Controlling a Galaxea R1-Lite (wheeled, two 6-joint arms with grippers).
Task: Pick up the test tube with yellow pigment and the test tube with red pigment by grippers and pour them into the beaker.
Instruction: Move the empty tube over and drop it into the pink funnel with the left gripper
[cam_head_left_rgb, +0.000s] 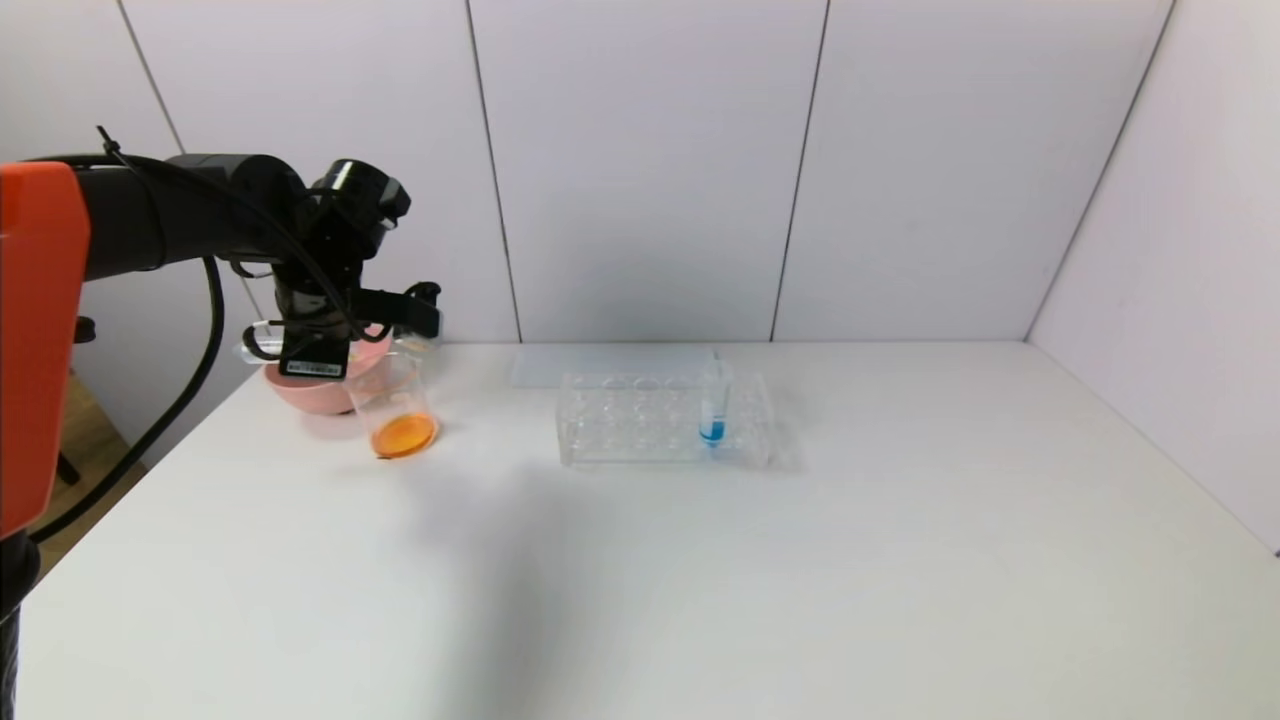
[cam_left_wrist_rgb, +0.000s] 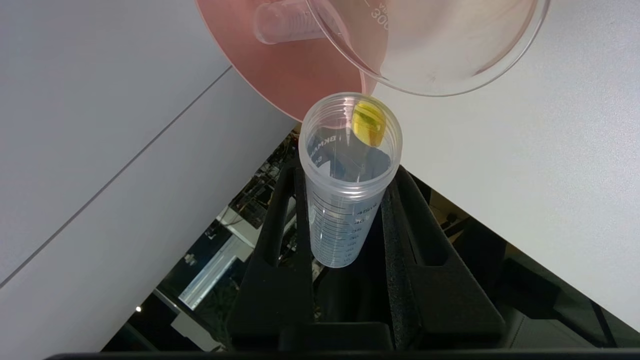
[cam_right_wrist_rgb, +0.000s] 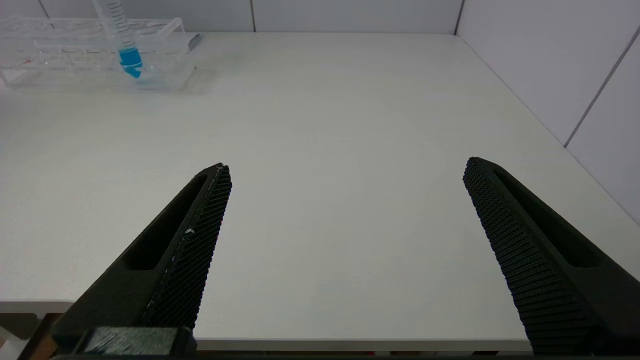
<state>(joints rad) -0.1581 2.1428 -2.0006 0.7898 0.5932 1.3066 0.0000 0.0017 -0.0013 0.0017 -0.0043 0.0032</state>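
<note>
- Left gripper (cam_left_wrist_rgb: 345, 220) is clamped on the test tube with yellow pigment (cam_left_wrist_rgb: 350, 175), its open mouth beside the rims of the beaker (cam_head_left_rgb: 398, 405) and pink bowl (cam_head_left_rgb: 310, 385), at the worktop's (cam_head_left_rgb: 640, 560) far left corner.
- Beaker holds orange liquid.
- Right gripper (cam_right_wrist_rgb: 345, 215) hovers spread wide over the worktop's near edge.
- Rack (cam_head_left_rgb: 665, 418) holds 1 blue tube (cam_head_left_rgb: 713, 405).
</note>
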